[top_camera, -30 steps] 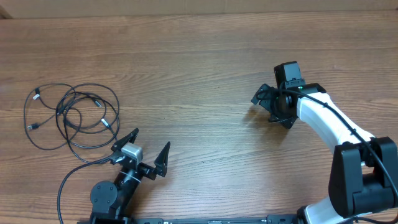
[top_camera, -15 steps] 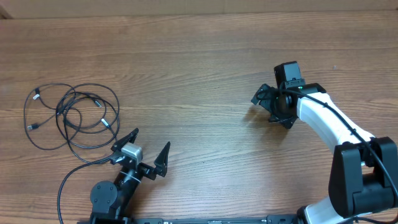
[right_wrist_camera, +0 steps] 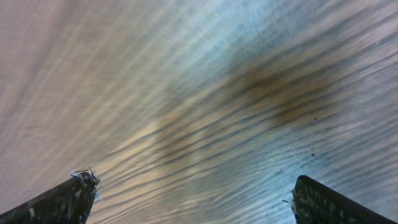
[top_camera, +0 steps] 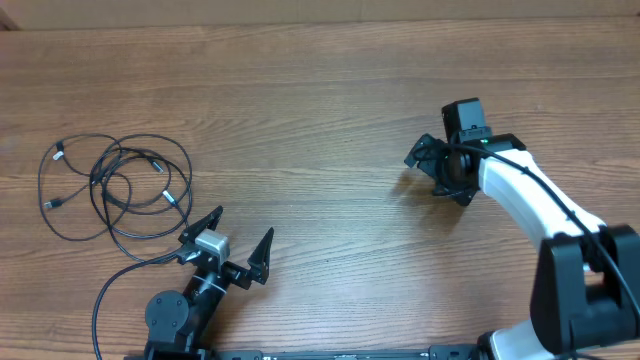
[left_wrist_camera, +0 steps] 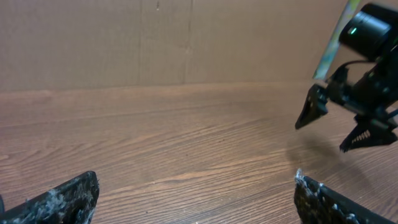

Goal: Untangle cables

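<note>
Both arms free, cables lying alone.
Overhead: L arm sits low at the near edge, L gripper [top_camera: 240,228] jaws spread wide, holding nothing. R arm bends out over the table [top_camera: 320,90], R gripper [top_camera: 435,180] jaws spread too. Cables [top_camera: 108,186] lie in loose loops far left, near L gripper, not touching. L wrist: jaws wide over bare wood, R gripper across. R wrist: jaws wide, wood blurry.

I see a wood-grain table [top_camera: 320,90] filling my overhead feed. A plain brown wall [left_wrist_camera: 186,37] stands along the table's far edge.
</note>
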Motion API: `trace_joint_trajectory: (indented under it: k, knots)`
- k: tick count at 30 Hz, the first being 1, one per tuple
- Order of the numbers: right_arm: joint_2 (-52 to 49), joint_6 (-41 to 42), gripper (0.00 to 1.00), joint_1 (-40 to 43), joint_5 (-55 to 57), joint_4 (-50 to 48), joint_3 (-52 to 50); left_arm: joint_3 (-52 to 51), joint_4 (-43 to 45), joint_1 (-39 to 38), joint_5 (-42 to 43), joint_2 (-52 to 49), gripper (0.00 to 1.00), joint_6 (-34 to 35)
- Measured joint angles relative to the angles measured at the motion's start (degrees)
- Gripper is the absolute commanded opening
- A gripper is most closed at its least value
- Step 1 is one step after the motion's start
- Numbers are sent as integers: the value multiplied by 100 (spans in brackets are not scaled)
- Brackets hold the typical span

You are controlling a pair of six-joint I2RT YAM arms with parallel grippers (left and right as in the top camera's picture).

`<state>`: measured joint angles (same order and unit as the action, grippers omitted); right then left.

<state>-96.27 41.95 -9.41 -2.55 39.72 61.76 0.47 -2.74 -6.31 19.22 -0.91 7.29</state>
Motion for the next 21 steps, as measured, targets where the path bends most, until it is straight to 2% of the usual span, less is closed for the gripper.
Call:
trace_joint_trajectory:
  k: [21]
  knots:
    - [5657, 2, 100, 0, 0, 4, 2, 0, 2, 0, 2, 4, 100, 0]
